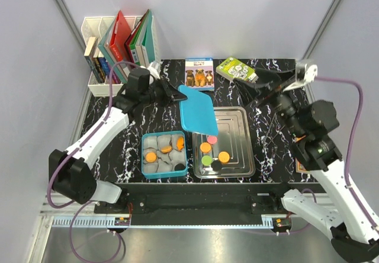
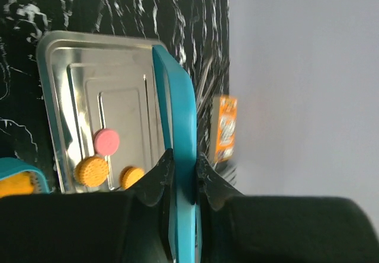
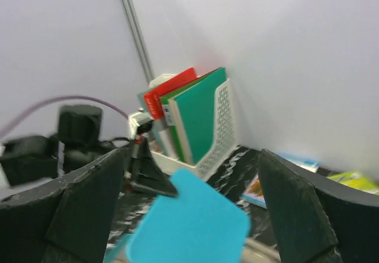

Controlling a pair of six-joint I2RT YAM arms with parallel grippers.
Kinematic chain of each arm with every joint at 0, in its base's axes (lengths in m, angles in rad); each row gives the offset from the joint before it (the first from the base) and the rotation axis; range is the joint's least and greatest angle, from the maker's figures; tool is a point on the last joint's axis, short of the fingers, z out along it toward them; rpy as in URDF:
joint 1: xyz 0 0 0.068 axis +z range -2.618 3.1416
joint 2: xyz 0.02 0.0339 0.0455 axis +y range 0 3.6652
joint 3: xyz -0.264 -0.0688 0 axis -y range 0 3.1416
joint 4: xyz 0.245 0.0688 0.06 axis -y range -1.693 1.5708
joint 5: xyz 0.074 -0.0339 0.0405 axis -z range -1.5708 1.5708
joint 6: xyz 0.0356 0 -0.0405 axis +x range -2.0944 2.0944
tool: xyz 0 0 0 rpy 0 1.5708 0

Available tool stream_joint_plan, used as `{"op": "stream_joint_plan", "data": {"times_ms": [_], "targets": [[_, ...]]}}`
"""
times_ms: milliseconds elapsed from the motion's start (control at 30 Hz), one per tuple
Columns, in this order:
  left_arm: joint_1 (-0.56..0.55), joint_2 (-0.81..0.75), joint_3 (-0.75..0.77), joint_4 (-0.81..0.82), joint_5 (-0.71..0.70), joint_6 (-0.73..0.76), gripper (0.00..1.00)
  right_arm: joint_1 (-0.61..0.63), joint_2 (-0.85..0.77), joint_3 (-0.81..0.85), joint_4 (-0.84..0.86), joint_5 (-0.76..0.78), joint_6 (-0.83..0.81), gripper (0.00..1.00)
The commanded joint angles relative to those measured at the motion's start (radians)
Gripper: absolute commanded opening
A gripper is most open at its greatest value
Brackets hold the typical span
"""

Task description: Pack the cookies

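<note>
My left gripper [image 1: 177, 95] is shut on the edge of a blue lid [image 1: 198, 112] and holds it tilted above the gap between the blue box [image 1: 144, 156] and the metal tray [image 1: 246, 134]. In the left wrist view the lid [image 2: 180, 115] stands edge-on between the fingers [image 2: 153, 183]. The box holds grey paper cups with orange cookies [image 1: 151, 156] and a black one. On the tray lie pink [image 1: 212, 138], orange [image 1: 224, 156], green [image 1: 206, 160] and black [image 1: 216, 165] cookies. My right gripper [image 1: 246, 76] is open and empty, raised behind the tray, facing the lid [image 3: 189, 224].
A white rack of books [image 1: 118, 47] stands at the back left. A dog-picture booklet [image 1: 199, 73] and a green packet [image 1: 235, 69] lie at the back. An orange packet [image 2: 224, 127] lies right of the tray.
</note>
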Motion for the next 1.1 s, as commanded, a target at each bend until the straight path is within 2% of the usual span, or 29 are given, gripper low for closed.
{"op": "stream_joint_plan", "data": {"times_ms": [0,100,133,167,233,300,367,400,433,500,533,567,600,633,667,700,733,767,800,833,867,967,1067], "targets": [[-0.004,0.007,0.030,-0.047,0.333,0.311,0.00,0.004,0.117,0.109,-0.342,0.061,0.419,1.00],[0.003,-0.066,-0.053,-0.053,0.372,0.411,0.00,-0.005,0.105,0.063,-0.321,0.074,0.574,1.00],[0.003,-0.094,-0.071,-0.047,0.371,0.460,0.00,-0.017,0.103,0.056,-0.324,0.056,0.607,0.94],[0.004,-0.123,-0.091,-0.039,0.372,0.480,0.00,-0.040,0.108,0.052,-0.336,0.021,0.637,0.93],[0.027,-0.207,-0.143,0.010,0.395,0.504,0.00,-0.146,0.140,0.055,-0.355,-0.112,0.743,0.99],[0.052,-0.287,-0.199,0.068,0.441,0.482,0.00,-0.177,0.157,0.066,-0.402,-0.121,0.809,1.00],[0.088,-0.332,-0.238,0.201,0.483,0.404,0.00,-0.183,0.146,0.049,-0.396,-0.128,0.811,1.00],[0.099,-0.359,-0.275,0.247,0.513,0.368,0.00,-0.185,0.133,0.035,-0.331,-0.160,0.791,1.00],[0.122,-0.369,-0.292,0.342,0.529,0.300,0.00,-0.185,0.126,0.020,-0.280,-0.273,0.782,1.00],[0.145,-0.366,-0.350,0.457,0.587,0.209,0.00,-0.186,0.106,-0.031,-0.119,-0.404,0.771,1.00],[0.163,-0.361,-0.375,0.631,0.607,0.084,0.00,-0.188,0.093,-0.052,-0.081,-0.483,0.765,1.00],[0.174,-0.352,-0.427,0.727,0.621,0.013,0.00,-0.188,0.068,-0.128,0.052,-0.474,0.786,1.00],[0.187,-0.337,-0.456,0.827,0.636,-0.061,0.00,-0.188,0.004,-0.199,0.152,-0.460,0.909,1.00],[0.209,-0.329,-0.481,1.025,0.636,-0.197,0.00,-0.191,-0.022,-0.273,0.244,-0.422,0.982,1.00],[0.222,-0.321,-0.524,1.112,0.635,-0.256,0.00,-0.201,-0.038,-0.395,0.416,-0.417,1.039,0.92],[0.233,-0.304,-0.539,1.178,0.627,-0.303,0.00,-0.200,-0.036,-0.436,0.465,-0.417,1.123,0.63],[0.249,-0.298,-0.550,1.270,0.624,-0.369,0.00,-0.201,-0.024,-0.456,0.475,-0.432,1.139,0.51],[0.254,-0.291,-0.564,1.306,0.622,-0.393,0.00,-0.201,-0.012,-0.473,0.472,-0.446,1.141,0.44],[0.259,-0.280,-0.565,1.337,0.619,-0.413,0.00,-0.201,0.003,-0.476,0.470,-0.460,1.138,0.44],[0.263,-0.277,-0.568,1.369,0.618,-0.433,0.00,-0.200,0.008,-0.480,0.466,-0.478,1.135,0.57],[0.265,-0.277,-0.573,1.375,0.618,-0.437,0.00,-0.201,0.008,-0.471,0.422,-0.480,1.127,0.62],[0.273,-0.280,-0.579,1.377,0.607,-0.443,0.00,-0.201,0.028,-0.407,0.293,-0.513,1.049,0.67],[0.273,-0.266,-0.587,1.416,0.599,-0.474,0.00,-0.201,0.083,-0.401,0.295,-0.565,1.035,0.71]]}}
